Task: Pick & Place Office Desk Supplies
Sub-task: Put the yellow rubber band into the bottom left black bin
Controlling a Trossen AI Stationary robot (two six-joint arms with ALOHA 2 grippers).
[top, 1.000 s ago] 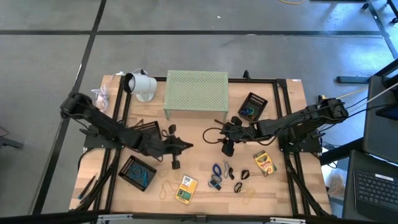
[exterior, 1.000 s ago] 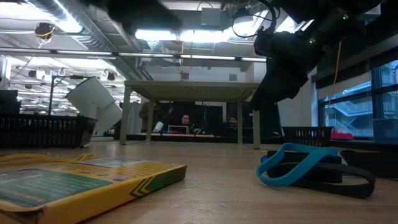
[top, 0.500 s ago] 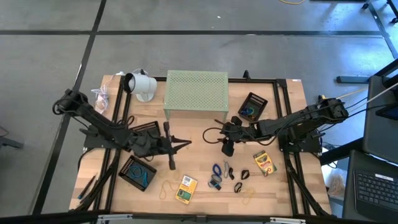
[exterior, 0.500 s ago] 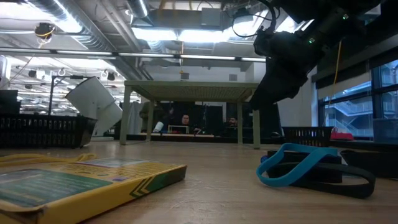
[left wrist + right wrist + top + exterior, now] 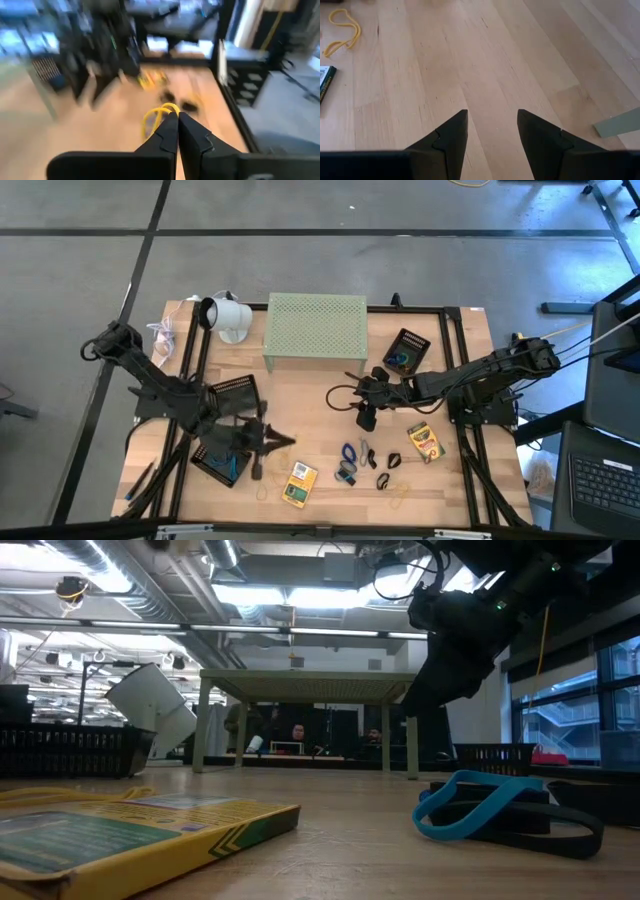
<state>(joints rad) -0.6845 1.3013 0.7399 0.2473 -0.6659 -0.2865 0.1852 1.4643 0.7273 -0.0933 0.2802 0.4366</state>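
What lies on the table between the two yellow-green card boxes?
In the high view, between the left card box and the right card box lies a cluster of rubber bands and binder clips.

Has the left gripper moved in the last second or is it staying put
Yes. In the high view the left gripper has swung away from the green riser, toward the near-left black mesh tray, fingers shut on a yellow rubber band.

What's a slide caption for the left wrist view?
Left end effector shut on a yellow rubber band above the wooden table.
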